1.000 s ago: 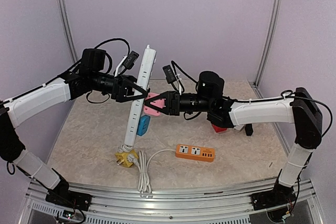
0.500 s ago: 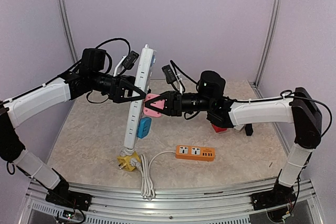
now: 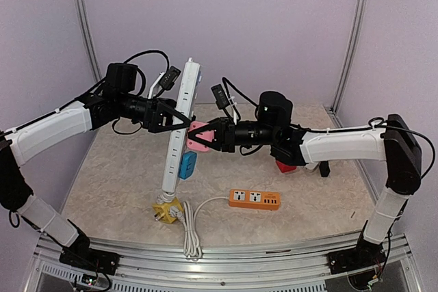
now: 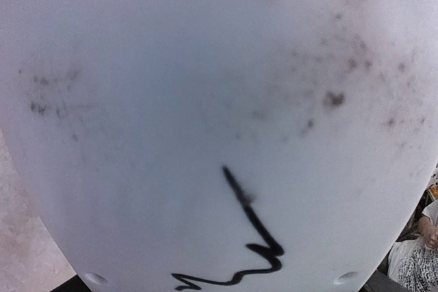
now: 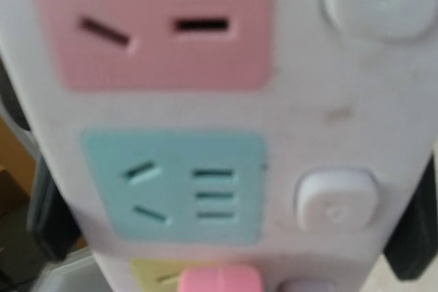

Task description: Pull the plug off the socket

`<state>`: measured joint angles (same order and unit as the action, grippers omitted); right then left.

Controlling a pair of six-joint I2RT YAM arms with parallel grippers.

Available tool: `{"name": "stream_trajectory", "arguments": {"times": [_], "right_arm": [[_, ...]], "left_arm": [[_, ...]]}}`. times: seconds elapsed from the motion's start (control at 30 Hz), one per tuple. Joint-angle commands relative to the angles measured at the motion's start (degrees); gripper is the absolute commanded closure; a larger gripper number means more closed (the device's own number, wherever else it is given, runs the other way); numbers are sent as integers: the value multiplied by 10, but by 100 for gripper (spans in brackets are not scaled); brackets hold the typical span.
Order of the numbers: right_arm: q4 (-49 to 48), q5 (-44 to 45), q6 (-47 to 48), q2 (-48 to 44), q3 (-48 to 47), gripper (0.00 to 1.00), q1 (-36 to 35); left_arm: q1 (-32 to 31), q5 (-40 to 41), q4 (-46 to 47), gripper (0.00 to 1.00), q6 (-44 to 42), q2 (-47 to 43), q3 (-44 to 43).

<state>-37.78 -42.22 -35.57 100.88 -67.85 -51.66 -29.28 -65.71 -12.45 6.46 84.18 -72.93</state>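
A long white power strip point(image 3: 179, 117) is held off the table, leaning nearly upright. My left gripper point(image 3: 176, 121) holds it from the left. In the left wrist view the strip's white back point(image 4: 205, 100) fills the frame. My right gripper point(image 3: 205, 136) is shut on a pink plug point(image 3: 198, 136) that sits against the strip's face. The right wrist view shows that face point(image 5: 294, 121) with pink, teal and yellow sockets, and the pink plug point(image 5: 219, 280) at the bottom edge. Whether its pins are out is hidden. A blue plug point(image 3: 187, 165) sits lower in the strip.
The strip's white cable point(image 3: 190, 227) lies coiled at the table's front with a yellow plug point(image 3: 165, 208). An orange power strip point(image 3: 254, 199) lies at front right. A red object point(image 3: 283, 166) sits under the right arm. Purple walls enclose the table.
The strip and both grippers have barely moved. The yellow plug and coiled cable have slid a little on the table. Both grips are unchanged.
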Motion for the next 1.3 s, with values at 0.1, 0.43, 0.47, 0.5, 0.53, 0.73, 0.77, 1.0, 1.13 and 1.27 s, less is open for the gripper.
{"name": "stream_trajectory", "arguments": {"times": [0.1,0.43,0.47,0.5,0.53,0.73,0.77,1.0,1.13,1.27], "right_arm": [[106,43,88,-31,-17,100,-18],[120,61,90,-35,-21,100,-21],[113,53,87,-35,-20,100,-21],[104,42,82,-35,-19,100,-20],[93,30,76,-35,-19,100,-21],[31,-38,38,-29,-17,100,-21],[22,-45,30,-29,-16,100,-20],[1,-70,20,-24,-14,100,-21],[-3,-82,16,-22,-12,100,-21],[-5,-76,15,-24,-8,100,-21]], "left_arm": [[11,-8,39,99,13,-3,-19],[13,-5,35,99,11,0,-20],[13,-5,35,99,11,0,-20],[13,-7,35,99,11,0,-20],[13,-8,35,99,11,0,-20],[13,-18,37,99,9,-1,-19],[13,-19,37,98,8,-1,-19],[14,-19,37,99,8,-7,-19],[15,-20,36,99,7,-7,-19],[15,-19,35,99,6,-7,-19]]}}
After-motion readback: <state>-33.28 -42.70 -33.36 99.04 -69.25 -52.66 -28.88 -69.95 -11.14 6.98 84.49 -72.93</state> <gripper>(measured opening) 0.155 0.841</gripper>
